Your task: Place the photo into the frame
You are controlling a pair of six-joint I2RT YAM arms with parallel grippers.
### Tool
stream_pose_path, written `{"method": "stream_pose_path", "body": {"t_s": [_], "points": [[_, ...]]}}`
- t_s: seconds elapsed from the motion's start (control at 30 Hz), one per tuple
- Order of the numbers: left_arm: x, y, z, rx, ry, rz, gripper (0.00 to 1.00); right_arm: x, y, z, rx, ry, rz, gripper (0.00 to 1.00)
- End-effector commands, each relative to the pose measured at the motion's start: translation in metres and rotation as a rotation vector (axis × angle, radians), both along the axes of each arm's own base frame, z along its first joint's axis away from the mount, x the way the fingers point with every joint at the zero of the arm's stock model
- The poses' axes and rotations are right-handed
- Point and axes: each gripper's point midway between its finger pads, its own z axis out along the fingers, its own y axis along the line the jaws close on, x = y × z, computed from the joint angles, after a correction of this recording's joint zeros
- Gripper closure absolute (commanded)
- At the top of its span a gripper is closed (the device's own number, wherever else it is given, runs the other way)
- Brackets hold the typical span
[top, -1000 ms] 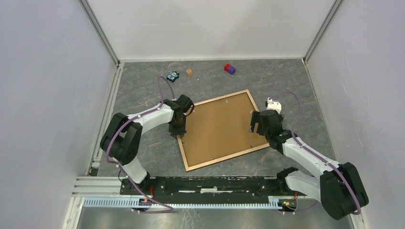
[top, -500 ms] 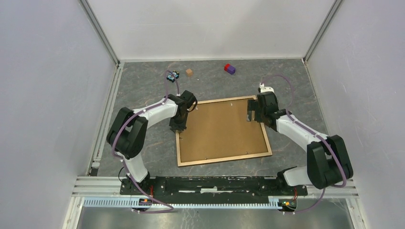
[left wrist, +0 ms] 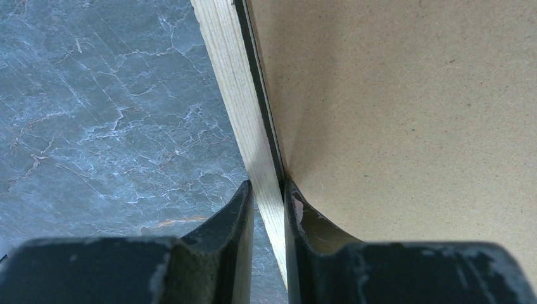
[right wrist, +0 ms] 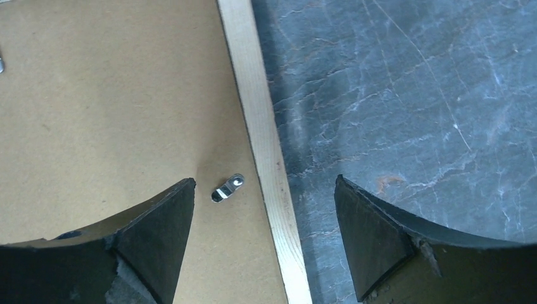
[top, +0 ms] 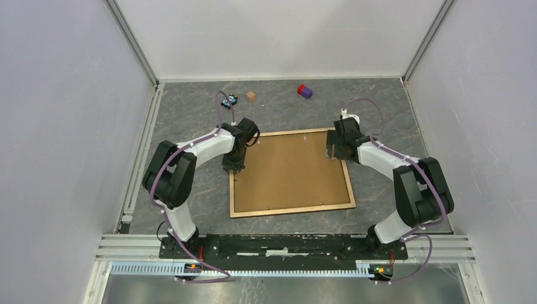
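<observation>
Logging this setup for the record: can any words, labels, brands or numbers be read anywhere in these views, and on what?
No text can be read in any view.
Backing board and frame: plain, no print.
Metal turn clip: no stamp visible.
Small blue-and-black object at the far edge: light marks, too small to read.
Brown cube and red-and-purple block: no lettering visible.

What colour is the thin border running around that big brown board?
Pale, light wood. The frame shows best in the right wrist view.

Pale wood frame (left wrist: 237, 95); matt brown backing board (left wrist: 411, 95).
</observation>
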Motion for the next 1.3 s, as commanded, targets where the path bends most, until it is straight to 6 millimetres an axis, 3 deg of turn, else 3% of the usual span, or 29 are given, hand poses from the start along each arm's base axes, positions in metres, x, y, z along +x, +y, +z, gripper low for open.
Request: {"method": "stream_pose_path", "body": {"t_s": [0.0,0.37,0.5,0.63,0.73,0.93,1.03,1.27], "points": [[0.006,0.008,0.0,0.042,0.001,-0.032,0.98,0.001,-0.016,0.002,-0.022,-0.047,-0.122,0.15],[0.005,0.005,-0.006,0.009,0.02,-0.007,0.98,-0.011,-0.02,-0.014,-0.044,-0.005,-0.119,0.2],[0.006,0.005,-0.005,0.008,0.016,-0.005,0.98,-0.016,-0.021,-0.01,-0.037,-0.016,-0.113,0.23],[0.006,0.005,-0.004,0.005,0.015,-0.003,0.98,-0.019,-0.02,-0.005,-0.015,-0.053,-0.104,0.31],[0.006,0.005,-0.004,0.003,0.014,-0.001,0.98,-0.019,-0.02,-0.003,-0.018,-0.056,-0.1,0.43],[0.006,0.004,-0.002,-0.004,0.012,0.0,0.98,-0.019,-0.021,-0.013,-0.034,-0.033,-0.094,0.49],[0.005,0.003,-0.001,-0.013,0.011,0.001,0.98,-0.017,-0.02,-0.016,-0.039,-0.027,-0.087,0.49],[0.005,0.001,0.0,-0.027,0.011,-0.003,0.98,-0.013,-0.004,-0.01,0.03,-0.072,0.002,0.4]]}}
